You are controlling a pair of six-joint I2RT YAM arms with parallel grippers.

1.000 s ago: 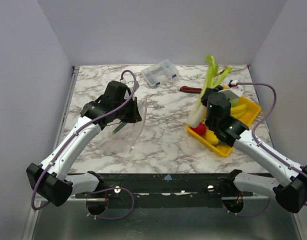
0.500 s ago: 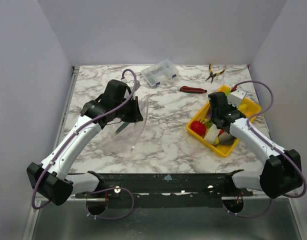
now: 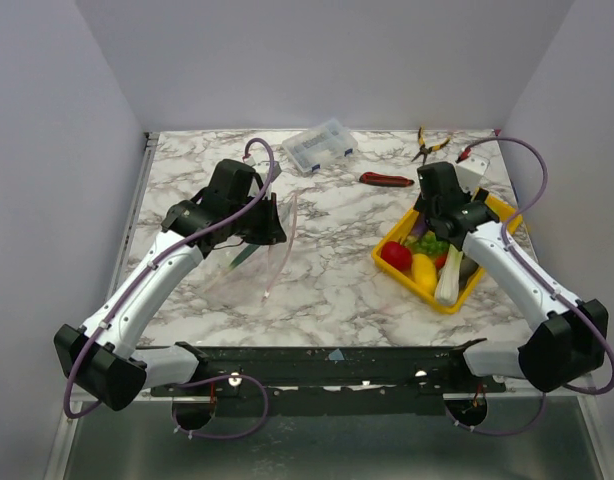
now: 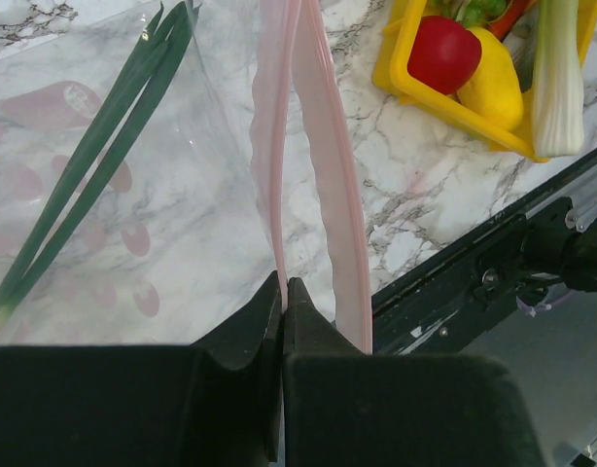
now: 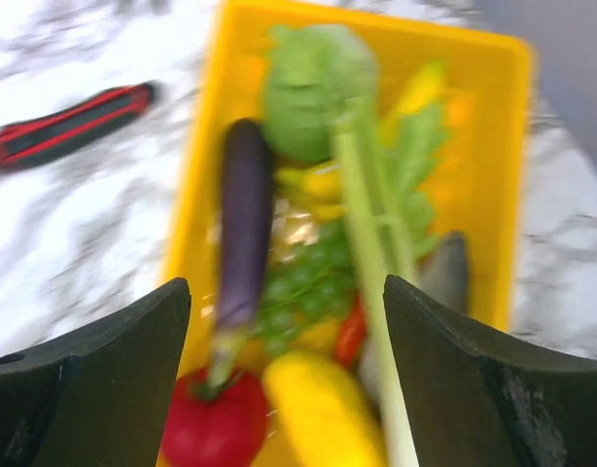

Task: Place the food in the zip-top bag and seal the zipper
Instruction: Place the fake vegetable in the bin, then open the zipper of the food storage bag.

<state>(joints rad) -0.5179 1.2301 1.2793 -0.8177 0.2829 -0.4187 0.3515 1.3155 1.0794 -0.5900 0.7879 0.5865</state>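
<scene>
Pinching the zip-top bag's (image 4: 182, 214) zipper (image 4: 323, 146), left gripper (image 4: 283, 288) clamps it; at three o'clock, right gripper (image 5: 284, 292) gapes above celery stalk (image 5: 362, 214).

top: overhead, whole table (image 3: 327, 285) | wrists: close, downward | shared: yellow tray (image 3: 439, 302)

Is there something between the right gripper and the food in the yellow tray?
Nothing visible. The right gripper hangs open directly above the food in the yellow tray, with only air between it and the eggplant and celery.
</scene>
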